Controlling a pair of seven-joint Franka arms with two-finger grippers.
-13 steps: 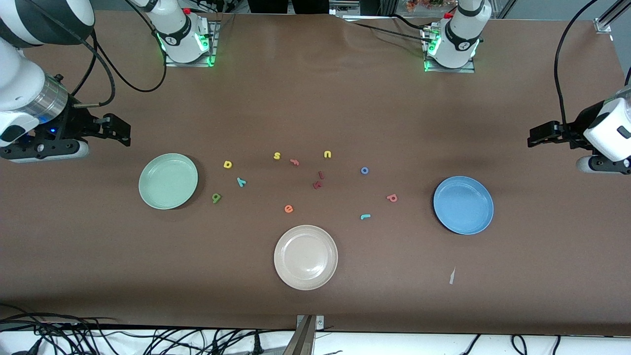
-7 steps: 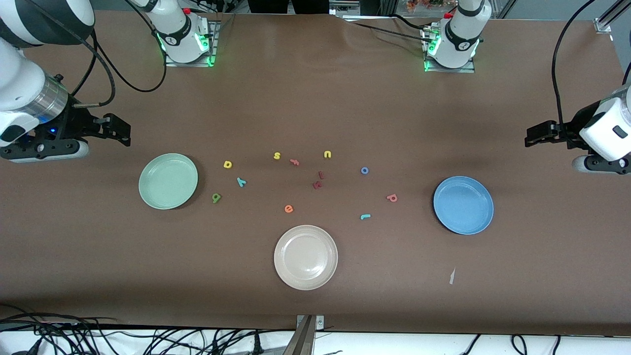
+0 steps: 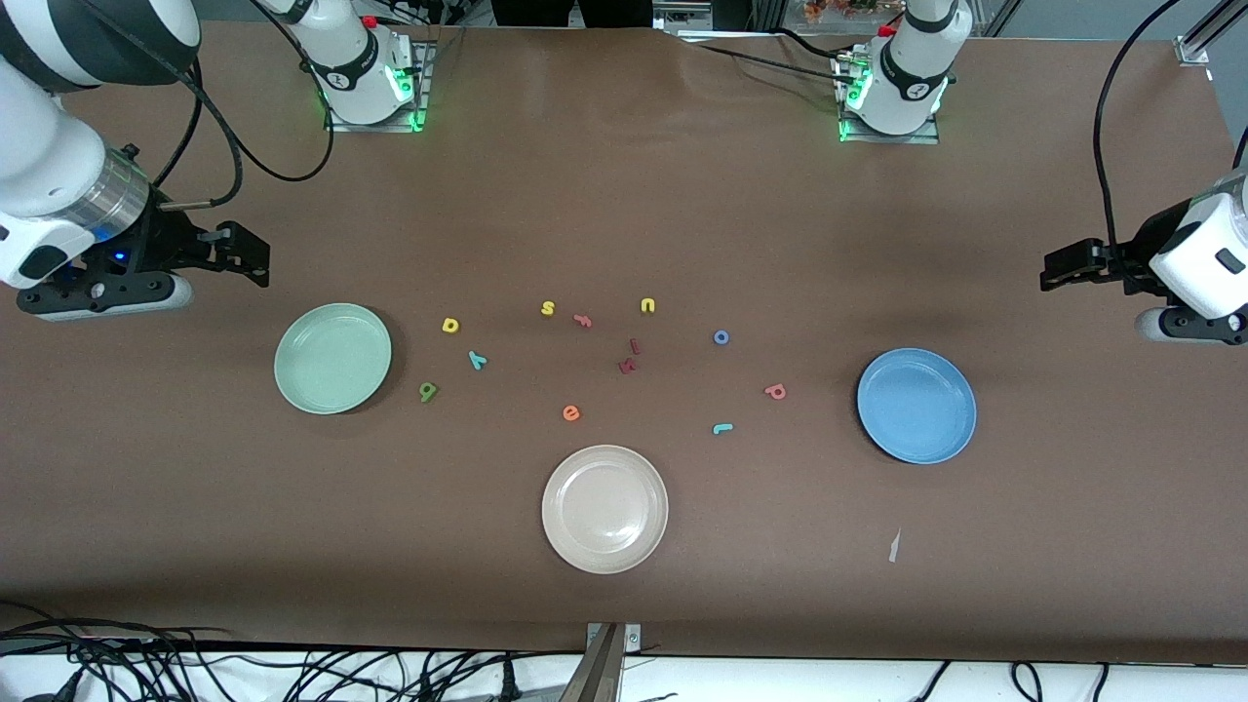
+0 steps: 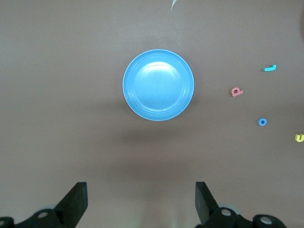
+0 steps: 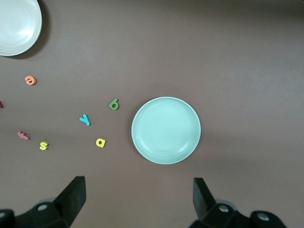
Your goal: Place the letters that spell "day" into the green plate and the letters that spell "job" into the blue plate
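From my end both arms are hanging up in the air: the left gripper [image 4: 141, 204] is over bare brown table [image 3: 624, 604] at its own end with fingers spread wide and holding nothing, and the right gripper [image 5: 137, 202] is the same at its end. The round pale mint-green plate [image 3: 332, 358] has nothing in it, with the tiny yellow foam "a" [image 3: 449, 325], teal "y" [image 3: 476, 360] and green "d" [image 3: 427, 391] lying just beside it toward the table's middle. The round mid-blue plate [image 3: 916, 406] has nothing in it either; the blue ring "o" [image 3: 721, 337], pinkish-red "b" [image 3: 775, 391] and teal hook "j" [image 3: 722, 428] sit on the table between it and the middle, the "j" nearest the front camera.
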